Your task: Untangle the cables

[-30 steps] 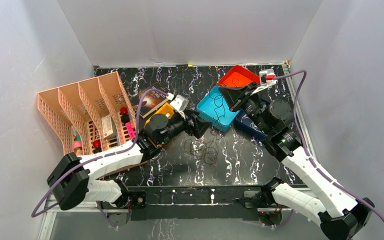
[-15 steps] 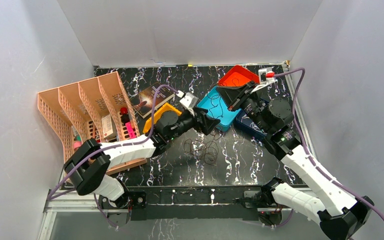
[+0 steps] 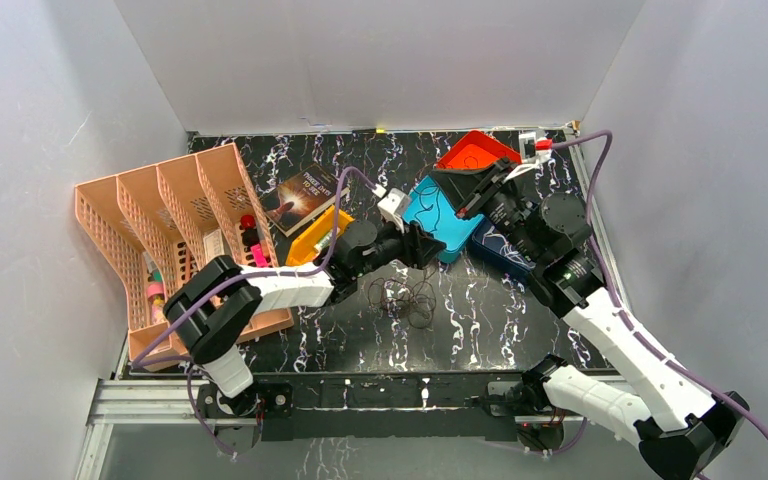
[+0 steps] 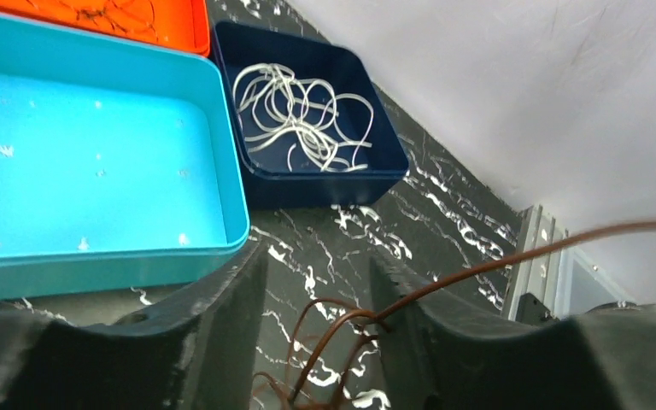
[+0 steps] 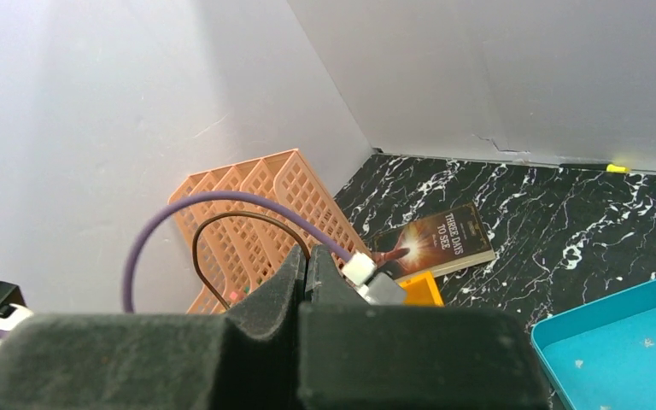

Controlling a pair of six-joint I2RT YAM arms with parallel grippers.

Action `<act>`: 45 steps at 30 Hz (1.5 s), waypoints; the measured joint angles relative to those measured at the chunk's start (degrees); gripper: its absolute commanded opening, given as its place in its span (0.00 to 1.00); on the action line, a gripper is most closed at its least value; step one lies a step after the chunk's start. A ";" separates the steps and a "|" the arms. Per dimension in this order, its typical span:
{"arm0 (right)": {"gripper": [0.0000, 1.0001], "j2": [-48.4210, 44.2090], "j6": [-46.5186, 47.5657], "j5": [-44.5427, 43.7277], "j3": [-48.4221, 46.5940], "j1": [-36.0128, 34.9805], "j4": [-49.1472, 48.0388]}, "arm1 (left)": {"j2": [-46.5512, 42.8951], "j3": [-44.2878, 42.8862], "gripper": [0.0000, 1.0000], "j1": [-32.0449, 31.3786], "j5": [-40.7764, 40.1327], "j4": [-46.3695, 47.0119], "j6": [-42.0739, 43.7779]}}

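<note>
A tangle of dark brown cables [image 3: 407, 295] lies on the black marbled table in front of the teal tray [image 3: 422, 200]. My left gripper [image 3: 438, 248] is open just above and behind the tangle, and brown cable loops [image 4: 350, 329] rise between its fingers [image 4: 222, 316], one strand touching the right finger. My right gripper [image 3: 460, 210] hangs over the teal tray, shut on a brown cable [image 5: 222, 224] that loops out of its closed tips [image 5: 307, 260]. Pale white cables [image 4: 295, 115] lie coiled in the navy tray [image 4: 376, 171].
An orange tray [image 3: 472, 155] sits behind the teal tray [image 4: 94, 128], the navy tray [image 3: 495, 250] to its right. A book [image 3: 307, 198], a yellow tray [image 3: 312, 240] and a peach mesh organiser [image 3: 175, 225] stand at the left. White walls close in on three sides.
My left arm has stretched a little to the right, keeping its gripper by the near corner of the teal tray. The right arm has hardly moved.
</note>
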State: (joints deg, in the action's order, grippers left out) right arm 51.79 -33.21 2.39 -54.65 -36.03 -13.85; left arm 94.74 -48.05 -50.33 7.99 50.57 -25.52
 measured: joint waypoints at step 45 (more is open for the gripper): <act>0.01 11.96 15.54 -17.42 -6.03 0.63 18.21 | -32.46 11.50 0.70 2.60 -15.63 -40.48 0.00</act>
State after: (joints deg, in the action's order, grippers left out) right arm 63.75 -17.67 -15.03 -60.69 -35.40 4.36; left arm 62.28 -36.56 -47.72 -7.64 10.09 -25.52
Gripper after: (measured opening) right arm 0.020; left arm 0.687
